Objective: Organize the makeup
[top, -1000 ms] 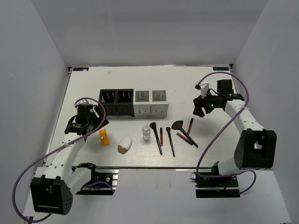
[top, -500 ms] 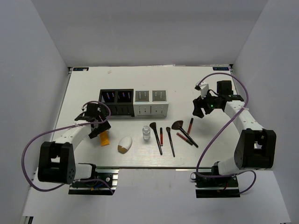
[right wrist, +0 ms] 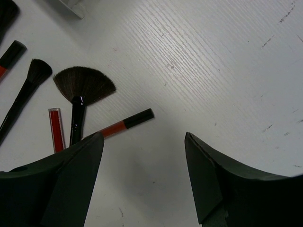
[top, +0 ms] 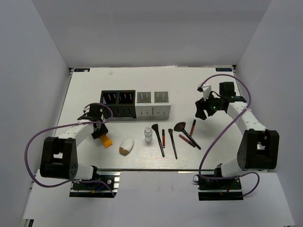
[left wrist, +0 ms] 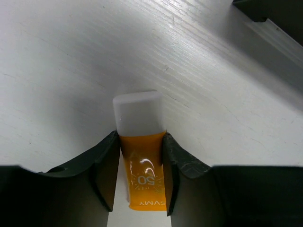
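Note:
The orange tube (left wrist: 140,161) with a white cap lies on the table left of the makeup row, and my left gripper (left wrist: 140,139) is shut on it, a finger pressed against each side. From above, the tube's tail (top: 107,141) sticks out below the left gripper (top: 99,132). To its right lie the white oval with a tan end (top: 126,146), a small clear bottle (top: 148,134), black brushes (top: 158,140) and thin red sticks (top: 193,126). My right gripper (top: 201,112) hovers open, right of the fan brush (right wrist: 84,85) and a red-and-black stick (right wrist: 125,124).
A black slotted box (top: 118,104) and a white one (top: 153,104) stand side by side behind the makeup. The black box's corner (left wrist: 270,14) shows just beyond the tube. Grey walls close in the table on three sides.
My left gripper came down over the orange tube and closed on it, turning the tube a little. The right arm has barely moved.

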Robot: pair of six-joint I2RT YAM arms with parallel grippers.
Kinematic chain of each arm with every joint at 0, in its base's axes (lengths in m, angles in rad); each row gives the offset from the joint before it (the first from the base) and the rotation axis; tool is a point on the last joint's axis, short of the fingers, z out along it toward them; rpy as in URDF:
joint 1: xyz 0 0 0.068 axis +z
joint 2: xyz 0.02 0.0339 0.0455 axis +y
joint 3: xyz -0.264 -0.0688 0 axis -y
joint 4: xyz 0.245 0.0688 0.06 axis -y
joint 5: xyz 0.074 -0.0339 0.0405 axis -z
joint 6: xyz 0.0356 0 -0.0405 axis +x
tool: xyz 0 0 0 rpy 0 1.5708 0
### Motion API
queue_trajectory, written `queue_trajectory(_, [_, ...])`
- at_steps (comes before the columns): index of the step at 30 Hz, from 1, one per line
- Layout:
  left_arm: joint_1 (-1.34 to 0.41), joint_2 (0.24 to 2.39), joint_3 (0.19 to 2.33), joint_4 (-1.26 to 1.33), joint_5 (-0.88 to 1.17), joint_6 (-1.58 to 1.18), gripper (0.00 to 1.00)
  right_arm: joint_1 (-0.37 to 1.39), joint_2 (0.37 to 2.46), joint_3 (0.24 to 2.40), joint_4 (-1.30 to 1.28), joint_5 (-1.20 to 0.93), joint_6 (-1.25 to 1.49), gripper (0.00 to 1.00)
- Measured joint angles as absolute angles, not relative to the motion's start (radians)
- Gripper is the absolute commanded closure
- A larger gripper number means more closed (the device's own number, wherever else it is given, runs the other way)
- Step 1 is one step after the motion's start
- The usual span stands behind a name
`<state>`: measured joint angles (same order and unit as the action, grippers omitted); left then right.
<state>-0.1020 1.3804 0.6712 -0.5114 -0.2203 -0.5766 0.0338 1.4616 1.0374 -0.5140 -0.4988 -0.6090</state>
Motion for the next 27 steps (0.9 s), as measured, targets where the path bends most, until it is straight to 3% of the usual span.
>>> queue_trajectory(5, [-0.102, 1.360, 0.671, -0.542, -0.220, -0.587, 0.69, 0.034, 1.467, 1.037, -0.514, -0.497, -0.610, 0.25])
queue_trajectory(17, [-0.102, 0.847, 0.761, -0.583, -0.063, -0.576, 0.70, 0.034, 1.475, 1.037, -0.525, -0.505, -0.640, 0.26])
queue_trajectory(22, [-0.103, 0.910, 0.891, -0.480, -0.033, -0.570, 0.74, 0.034, 1.482, 1.043, -0.532, -0.524, -0.653, 0.27])
queue_trajectory(27, [-0.103, 1.126, 1.023, -0.354, -0.049, -0.540, 0.74, 0.035, 1.492, 1.066, -0.541, -0.536, -0.663, 0.27])
